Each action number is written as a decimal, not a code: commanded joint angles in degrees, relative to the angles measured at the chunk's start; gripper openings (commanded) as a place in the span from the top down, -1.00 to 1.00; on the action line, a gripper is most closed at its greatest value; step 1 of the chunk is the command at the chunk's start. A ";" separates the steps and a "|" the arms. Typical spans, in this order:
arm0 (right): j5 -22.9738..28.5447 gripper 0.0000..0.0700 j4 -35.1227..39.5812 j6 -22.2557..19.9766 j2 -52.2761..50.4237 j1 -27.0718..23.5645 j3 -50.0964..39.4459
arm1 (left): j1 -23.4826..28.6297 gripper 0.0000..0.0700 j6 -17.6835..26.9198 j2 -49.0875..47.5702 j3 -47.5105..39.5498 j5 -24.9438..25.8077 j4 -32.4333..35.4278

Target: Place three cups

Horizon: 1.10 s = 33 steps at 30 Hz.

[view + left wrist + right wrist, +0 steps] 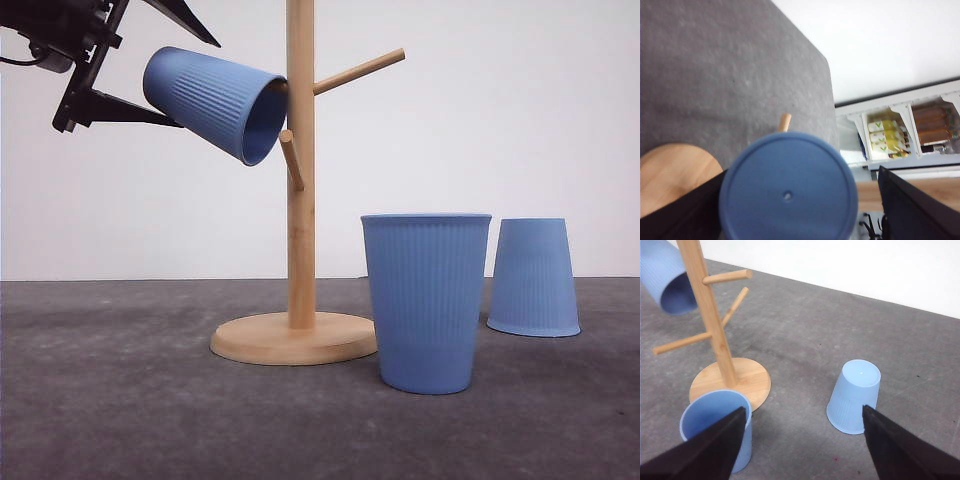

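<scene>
Step in hand: hanging first cup (215,102) on wooden rack (299,200). Left tool (150,75) open around it, mouth at near peg (291,158). Next: back left tool away. Right tool (802,450) wide open, empty, above upright cup (426,300) and inverted cup (533,277) on surface (120,420).

Obstacles: wooden rack (300,200) at 9 o'clock of upright cup (426,300); inverted cup (533,277) at 2 o'clock.
Free room: bare table (110,400) at 8 o'clock of rack.

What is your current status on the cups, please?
Left claw open around tilted cup, mouth at rack peg. Right claw open. Upright cup and inverted cup on table.
</scene>
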 commanded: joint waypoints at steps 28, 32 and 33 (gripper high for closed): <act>-0.04 -0.35 0.59 2.41 0.17 0.28 0.74 | 0.51 -0.21 21.99 -21.09 -9.74 -9.14 -21.61; -0.02 -0.35 0.59 2.39 0.17 0.28 0.74 | 0.74 -0.21 22.20 -28.51 -17.91 -13.57 -16.87; -0.02 -0.35 0.59 2.39 0.17 0.28 0.74 | 0.76 -0.21 22.47 -30.24 -19.77 -14.16 -15.54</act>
